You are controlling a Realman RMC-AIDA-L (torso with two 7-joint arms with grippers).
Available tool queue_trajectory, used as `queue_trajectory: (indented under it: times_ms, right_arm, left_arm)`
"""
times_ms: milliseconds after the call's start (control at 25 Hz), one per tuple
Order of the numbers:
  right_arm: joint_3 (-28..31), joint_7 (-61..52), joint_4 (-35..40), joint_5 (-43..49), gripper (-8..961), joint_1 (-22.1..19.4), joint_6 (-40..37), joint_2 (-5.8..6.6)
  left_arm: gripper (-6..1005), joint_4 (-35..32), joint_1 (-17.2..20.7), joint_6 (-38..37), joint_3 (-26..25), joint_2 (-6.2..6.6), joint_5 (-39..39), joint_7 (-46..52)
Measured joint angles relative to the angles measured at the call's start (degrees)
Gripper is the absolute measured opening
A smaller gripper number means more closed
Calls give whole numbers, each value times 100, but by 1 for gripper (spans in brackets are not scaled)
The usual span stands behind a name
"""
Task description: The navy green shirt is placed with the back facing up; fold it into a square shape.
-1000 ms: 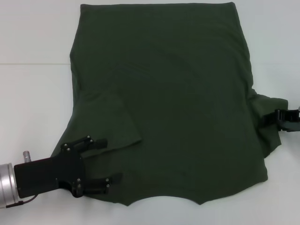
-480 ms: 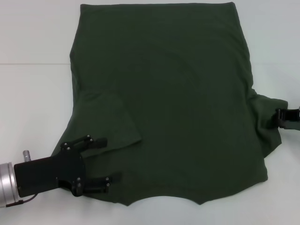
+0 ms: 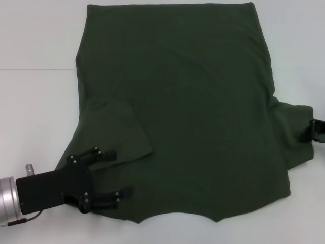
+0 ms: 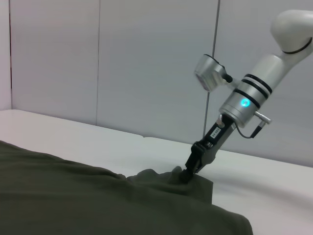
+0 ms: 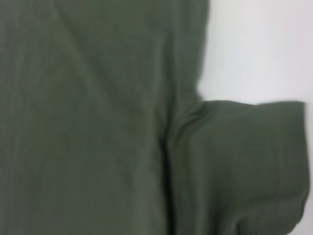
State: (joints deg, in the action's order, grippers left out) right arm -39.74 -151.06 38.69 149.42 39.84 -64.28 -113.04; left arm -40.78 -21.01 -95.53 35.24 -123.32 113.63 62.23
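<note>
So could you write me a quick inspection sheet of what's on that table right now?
Surface: white table, bare around the cloth.
Job's things: shirt lying flat; left sleeve folded inward over the body, right sleeve spread outward.
Clutter: nothing seen.
Grippers: left gripper open at the shirt's near left corner, fingers over the fabric; right gripper at the right sleeve's edge.
Cables: thin lead by the right wrist.
Surroundings: pale wall panels behind the table.

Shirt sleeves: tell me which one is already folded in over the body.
The sleeve on the robot's left: it lies flat on top of the navy green shirt, by the left gripper. The other sleeve sticks out sideways toward the right gripper.
</note>
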Motion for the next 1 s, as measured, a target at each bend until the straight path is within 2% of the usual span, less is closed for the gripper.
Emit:
queue_trajectory:
  times_ms: [320, 480, 1000]
  right_arm:
    - [163, 160, 217, -168, 15, -244, -115, 184]
    - [229, 230, 278, -240, 14, -256, -199, 230]
    - [365, 252, 784, -258, 15, -263, -448, 226]
  left_arm:
    - [937, -4, -35, -1, -41, -30, 1, 112]
    - [938, -3, -49, 5, -44, -23, 1, 148]
    - [937, -17, -32, 16, -44, -25, 1, 193]
